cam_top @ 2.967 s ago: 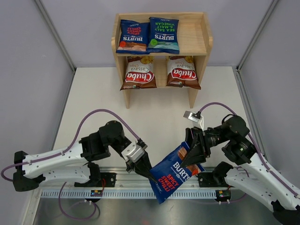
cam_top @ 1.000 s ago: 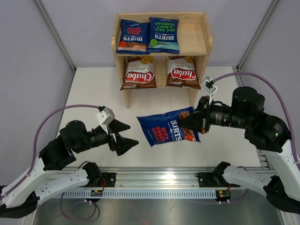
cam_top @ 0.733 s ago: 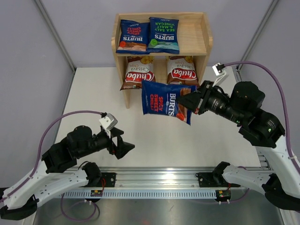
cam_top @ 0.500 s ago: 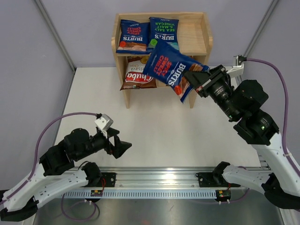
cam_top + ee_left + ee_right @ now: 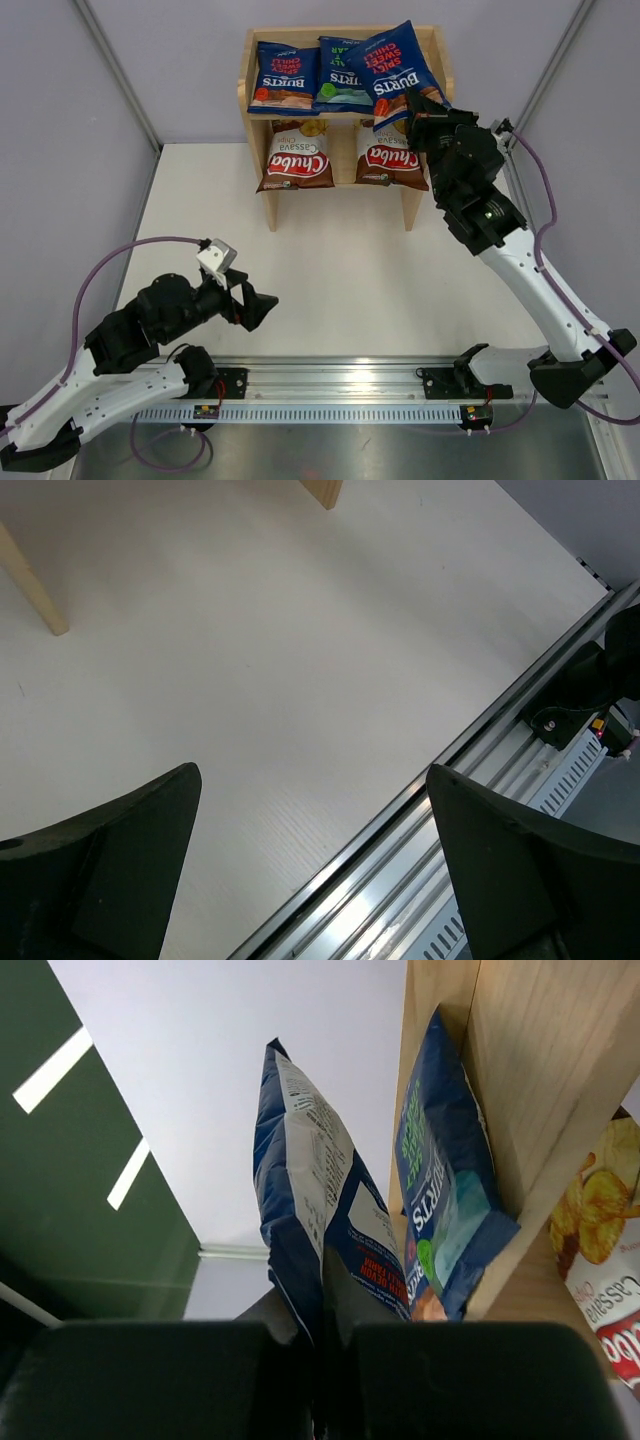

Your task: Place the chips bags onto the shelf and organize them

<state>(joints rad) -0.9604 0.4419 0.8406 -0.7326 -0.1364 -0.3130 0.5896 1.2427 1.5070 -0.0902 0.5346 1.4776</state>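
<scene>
The wooden shelf (image 5: 271,203) stands at the back of the table. Two blue Burts chips bags (image 5: 285,78) (image 5: 338,80) lie on its top tier, and two brown Chuba bags (image 5: 297,160) (image 5: 390,157) lean on the lower tier. My right gripper (image 5: 413,104) (image 5: 330,1360) is shut on a third Burts bag (image 5: 397,68) (image 5: 318,1210), holding it over the right part of the top tier, where it overlaps the sea-salt bag (image 5: 440,1220). Far from the shelf, my left gripper (image 5: 256,304) (image 5: 312,775) hangs open and empty above the near left of the table.
The metal rail (image 5: 330,382) (image 5: 480,810) with both arm bases runs along the near edge. Grey walls close in the table on both sides. Two shelf legs (image 5: 30,580) (image 5: 322,492) show in the left wrist view. A Chuba bag (image 5: 610,1290) shows under the shelf board (image 5: 530,1080).
My right arm has carried the blue bag from mid-table up and back to the shelf's top tier. My left gripper has moved left and toward the back of the table and opened wider.
</scene>
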